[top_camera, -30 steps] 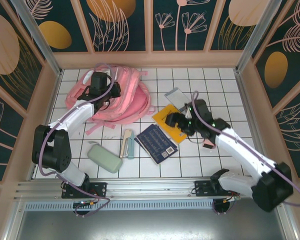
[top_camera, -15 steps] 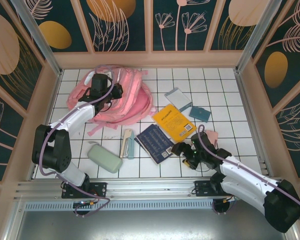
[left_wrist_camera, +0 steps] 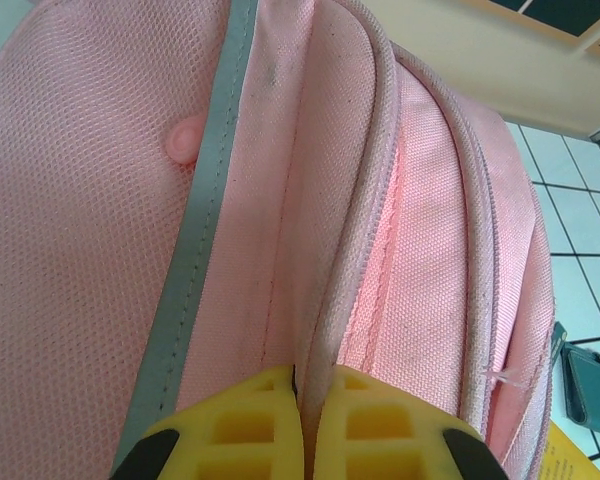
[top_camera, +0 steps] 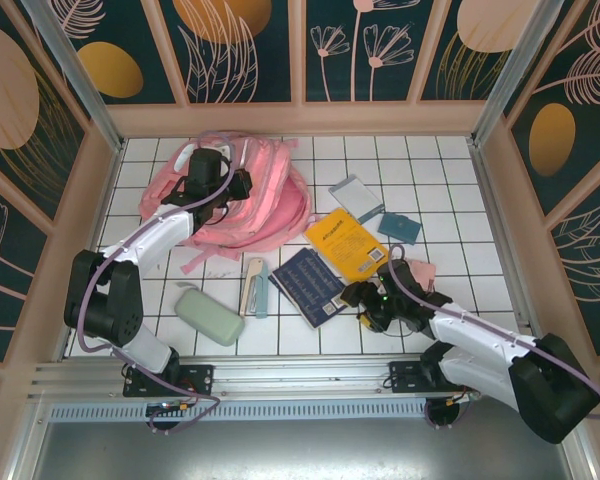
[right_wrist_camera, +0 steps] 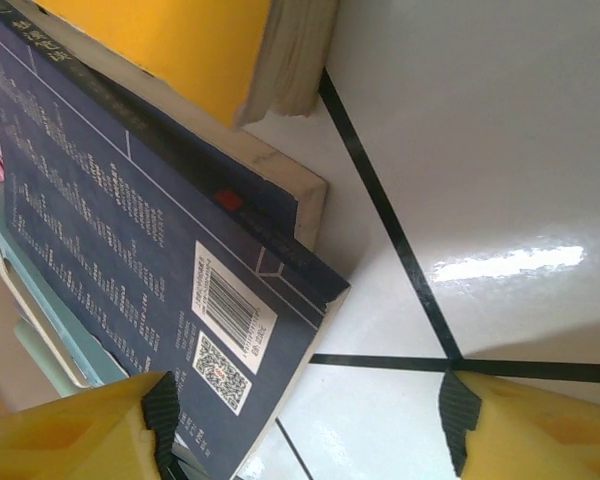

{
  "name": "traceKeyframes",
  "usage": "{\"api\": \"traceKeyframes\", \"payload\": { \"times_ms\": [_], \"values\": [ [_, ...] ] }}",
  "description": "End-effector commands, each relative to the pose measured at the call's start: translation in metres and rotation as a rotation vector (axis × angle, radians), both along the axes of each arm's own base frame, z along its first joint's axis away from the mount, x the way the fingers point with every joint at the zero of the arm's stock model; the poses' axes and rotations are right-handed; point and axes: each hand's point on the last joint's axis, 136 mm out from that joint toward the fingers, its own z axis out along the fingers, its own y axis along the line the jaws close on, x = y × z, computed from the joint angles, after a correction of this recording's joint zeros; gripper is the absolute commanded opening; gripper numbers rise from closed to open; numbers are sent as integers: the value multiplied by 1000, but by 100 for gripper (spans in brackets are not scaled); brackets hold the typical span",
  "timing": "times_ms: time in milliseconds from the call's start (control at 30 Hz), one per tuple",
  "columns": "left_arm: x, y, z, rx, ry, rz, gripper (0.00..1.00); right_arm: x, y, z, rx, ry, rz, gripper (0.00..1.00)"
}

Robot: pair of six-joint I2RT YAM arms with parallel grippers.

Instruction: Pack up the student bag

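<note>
student bag (top_camera: 265, 200): pink, far left of white tiled counter (top_camera: 440, 170) | left gripper (left_wrist_camera: 302, 415): together, pinching a fold of the bag | right gripper (right_wrist_camera: 310, 425): apart, low at the corner of dark blue book (right_wrist_camera: 110, 230) | writing: barcode (right_wrist_camera: 227, 305) and QR code (right_wrist_camera: 218, 372) on its cover, print too small to read | yellow book (right_wrist_camera: 180, 40): just beside

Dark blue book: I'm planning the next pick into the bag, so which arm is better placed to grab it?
Right. The right gripper hangs open beside the dark blue book's barcode corner. The left gripper is shut on a seam of the student bag, farther from the book.
</note>
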Motion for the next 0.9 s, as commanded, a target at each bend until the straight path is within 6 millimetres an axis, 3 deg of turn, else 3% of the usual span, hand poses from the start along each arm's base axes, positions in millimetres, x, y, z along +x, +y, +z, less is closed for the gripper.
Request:
{"api": "traceKeyframes", "payload": {
  "times_ms": [0,300,533,867],
  "values": [
    [0,-15,42,-42,-129,-61,0,34,31,30,152,-247,48,67],
    [0,-15,44,-40,-132,-65,0,29,11,39,130,-278,11,62],
    [0,-16,43,-40,-130,-68,0,10,-3,32,143,-275,-3,61],
    [1,-16,42,-43,-126,-69,0,8,-9,18,112,-252,-7,61]
  ]
}}
